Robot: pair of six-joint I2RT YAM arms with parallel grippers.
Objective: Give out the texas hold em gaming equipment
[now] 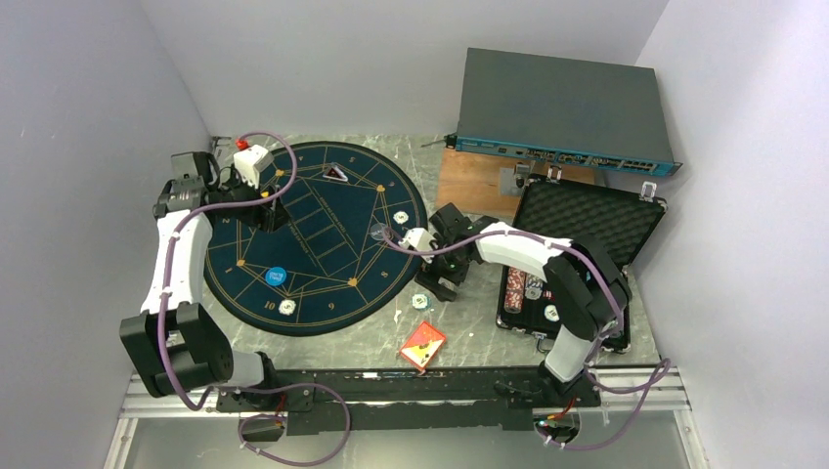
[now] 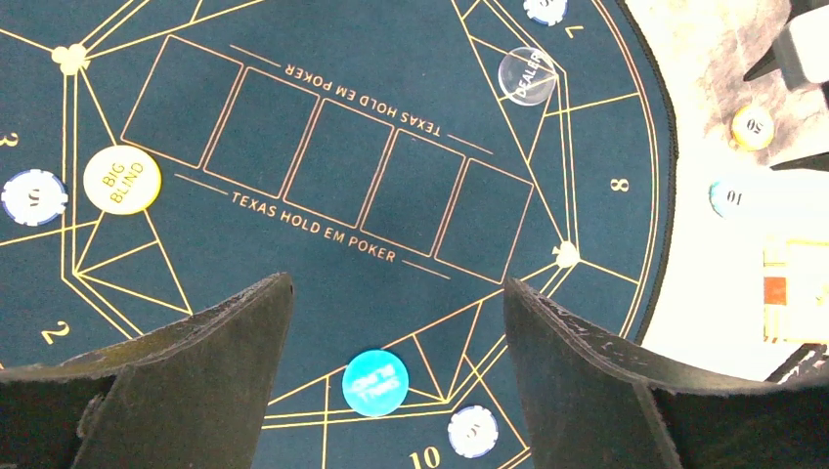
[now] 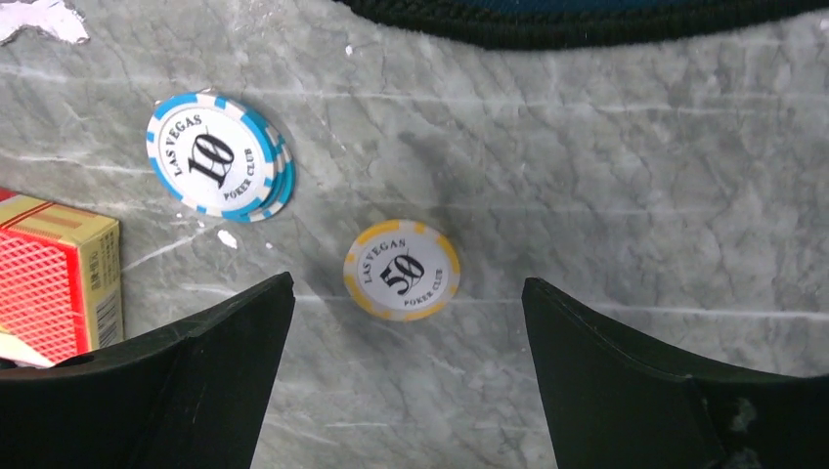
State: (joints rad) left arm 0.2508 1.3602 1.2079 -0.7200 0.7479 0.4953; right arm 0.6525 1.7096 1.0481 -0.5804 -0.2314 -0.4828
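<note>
My left gripper [image 1: 264, 210] [image 2: 396, 283] is open and empty above the navy mat [image 1: 337, 259]. On the mat lie a yellow "big blind" disc [image 2: 121, 180], a blue disc [image 2: 375, 382] [image 1: 276, 277], a clear dealer disc [image 2: 526, 76] and whitish chips [image 2: 472, 431] [image 2: 33, 196] [image 1: 400, 217]. My right gripper [image 1: 445, 278] [image 3: 408, 280] is open over the bare table, right of the mat. A yellow-rimmed 50 chip [image 3: 402, 270] lies flat between its fingers. A small stack of blue-rimmed 10 chips [image 3: 217, 156] [image 1: 420, 301] and a red-backed card box [image 3: 54, 278] [image 1: 423, 344] lie beside it.
An open black foam-lined case [image 1: 587, 220] stands at the right with chips in its tray [image 1: 528, 288]. A grey network device [image 1: 562, 112] on a wooden board sits at the back right. A small dark triangle [image 1: 335, 174] lies at the mat's far side.
</note>
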